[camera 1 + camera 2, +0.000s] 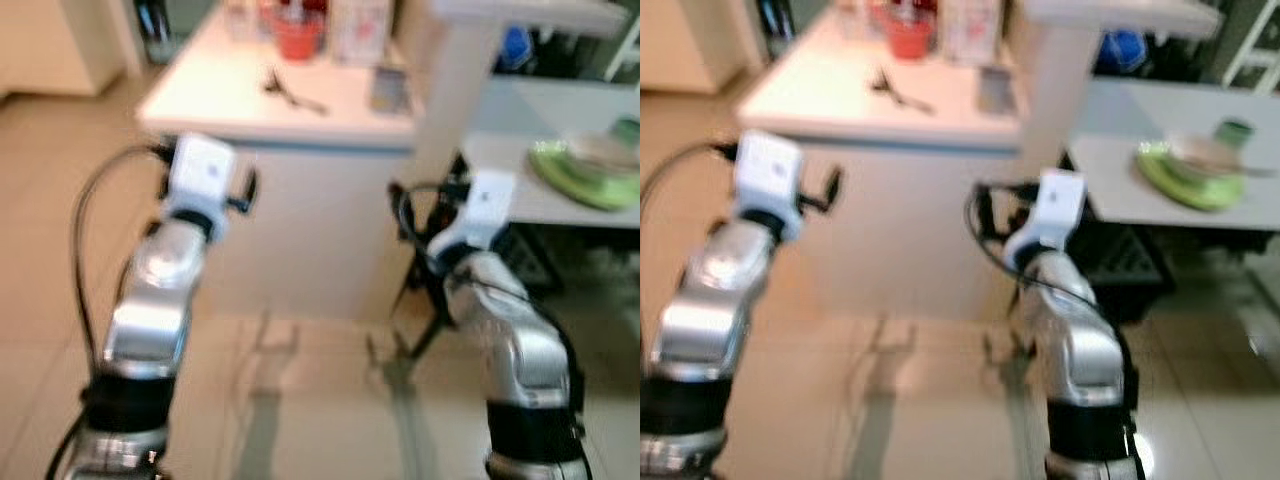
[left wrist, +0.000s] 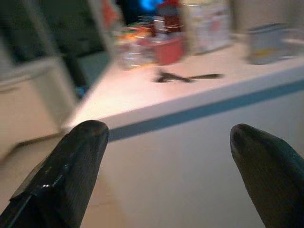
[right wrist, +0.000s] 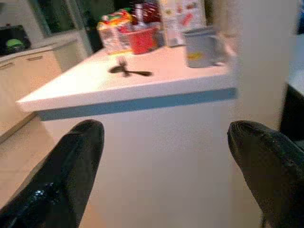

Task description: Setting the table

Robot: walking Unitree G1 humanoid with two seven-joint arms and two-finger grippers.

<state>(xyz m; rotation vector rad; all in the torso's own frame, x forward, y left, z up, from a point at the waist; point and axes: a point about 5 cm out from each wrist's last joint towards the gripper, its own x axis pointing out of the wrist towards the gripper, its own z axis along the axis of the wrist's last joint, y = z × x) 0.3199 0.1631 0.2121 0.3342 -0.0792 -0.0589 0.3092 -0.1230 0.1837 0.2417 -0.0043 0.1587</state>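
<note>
White table (image 1: 330, 110) with blue edge stands before both raised end effectors.
Left end effector (image 2: 168, 147) and right end effector (image 3: 166, 142) gape wide, holding nothing; dark metal fork (image 3: 127, 71) lies on top, near red cup (image 3: 141, 40).

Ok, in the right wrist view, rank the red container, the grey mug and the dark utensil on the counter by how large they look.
1. grey mug
2. red container, in full view in front of the packets
3. dark utensil, thin and flat; it lies nearer the camera yet looks smallest.
</note>
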